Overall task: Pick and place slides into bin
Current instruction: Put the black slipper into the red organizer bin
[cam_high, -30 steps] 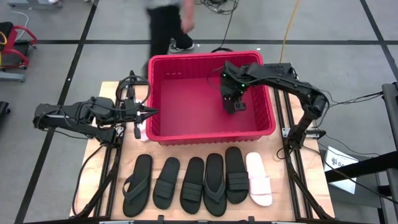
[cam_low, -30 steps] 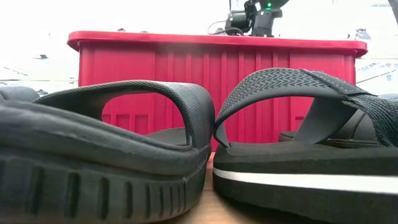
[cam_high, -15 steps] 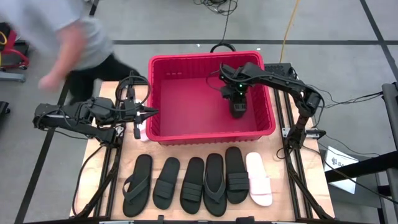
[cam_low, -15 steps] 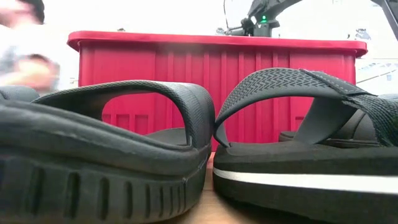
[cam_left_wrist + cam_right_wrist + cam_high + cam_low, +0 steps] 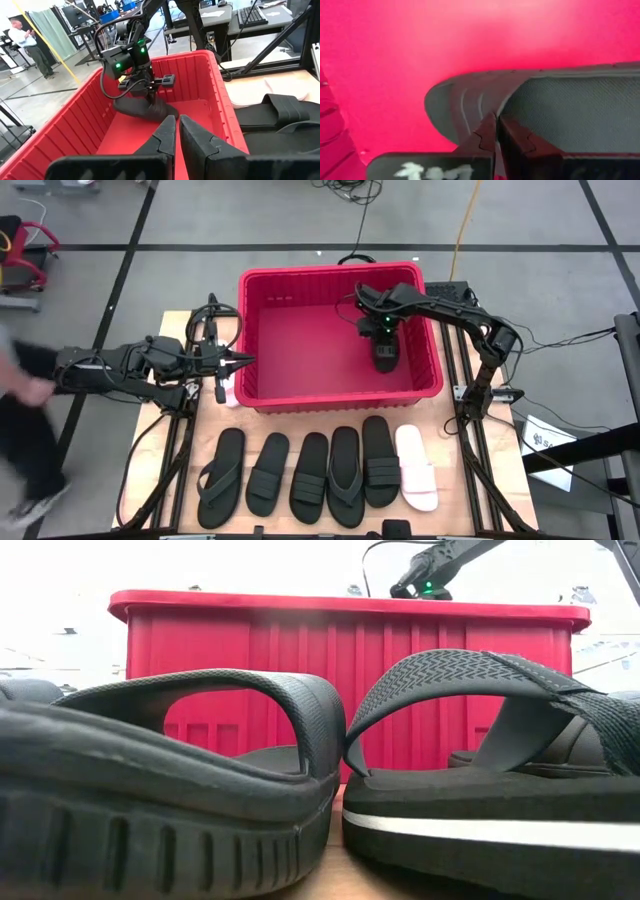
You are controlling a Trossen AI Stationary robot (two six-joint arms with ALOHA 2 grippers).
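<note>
The red bin [image 5: 300, 370] stands at the table's far middle. My right gripper [image 5: 385, 356] is down inside it, toward its right wall, shut on a black slide [image 5: 142, 108]. My left gripper [image 5: 243, 361] hovers shut and empty just outside the bin's left wall. Five black slides [image 5: 310, 477] and one pale pink-white slide [image 5: 416, 468] lie sole down in a row on the table's near part. Two of them fill the low view [image 5: 480, 760]. A pale slide [image 5: 230, 390] lies on the table below my left gripper. My right gripper pinches the black slide by the edge of its strap [image 5: 470, 107] between its two fingers, which point down from above. The slide sits tilted inside the bin, its lower end [image 5: 120, 106] close to the bin floor; whether it touches the floor, I cannot tell.
A black cable loop shows beyond the bin's far rim. A person [image 5: 25, 415] walks on the floor past the table's left side. The bin's left half [image 5: 290, 340] holds nothing.
My right gripper has gone down deeper into the bin with the black slide and a little toward the table's near edge; in the low view it has dropped partly behind the bin's rim. A person has walked from beyond the far edge around to the left side.
</note>
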